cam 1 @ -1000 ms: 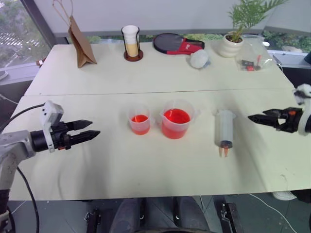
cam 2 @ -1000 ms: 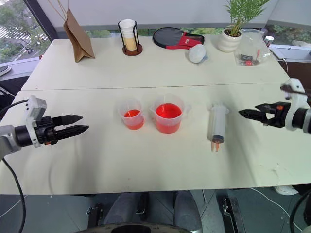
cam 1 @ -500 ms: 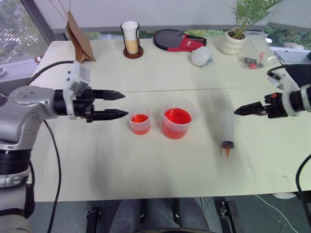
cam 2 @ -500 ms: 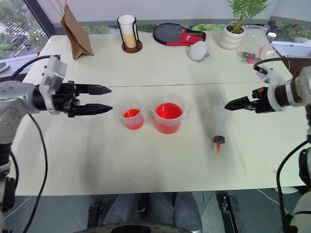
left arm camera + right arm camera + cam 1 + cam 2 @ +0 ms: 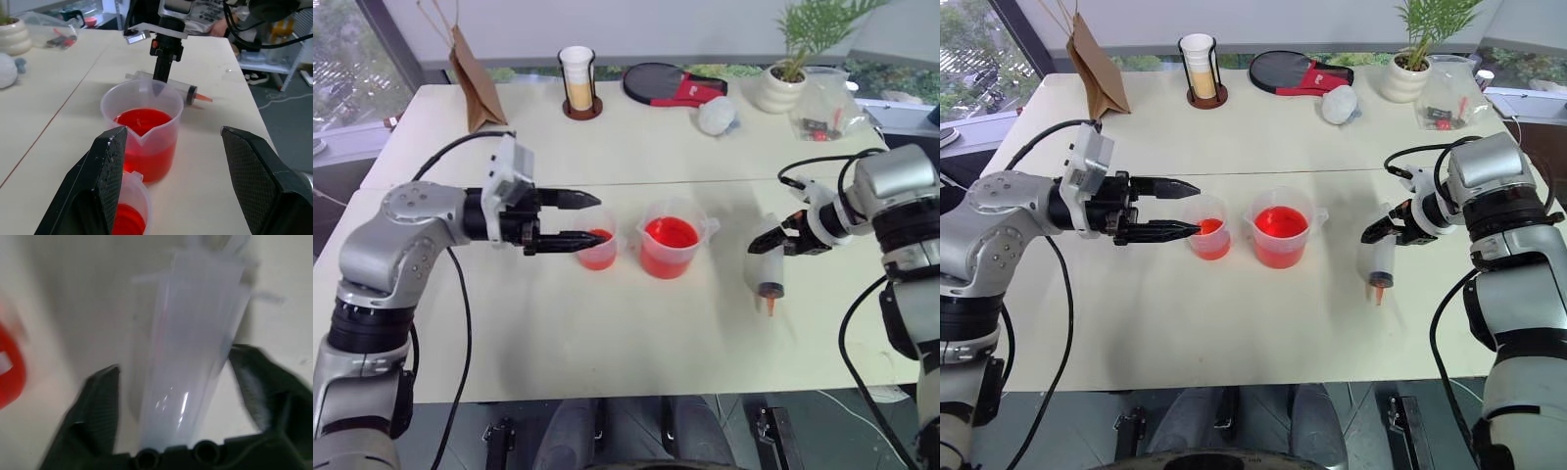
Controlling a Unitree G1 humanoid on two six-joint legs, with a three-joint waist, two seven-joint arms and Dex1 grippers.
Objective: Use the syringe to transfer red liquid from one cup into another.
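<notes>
Flanking syringe (image 5: 766, 264): beaker (image 5: 670, 242), table edge (image 5: 862, 377).

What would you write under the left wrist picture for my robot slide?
Two open black fingers frame the big beaker of red liquid, the syringe lying behind.

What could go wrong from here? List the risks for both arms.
1. The right gripper straddles the syringe near its plunger end, with gaps visible on both sides of the barrel; a grasp this far from the middle may let the nozzle end droop or slip.
2. The left gripper, jaws open, hovers well higher than the small cup; a careless descent could tip it and spill red liquid.
3. The beaker stands close beside that cup and could be bumped too.
</notes>
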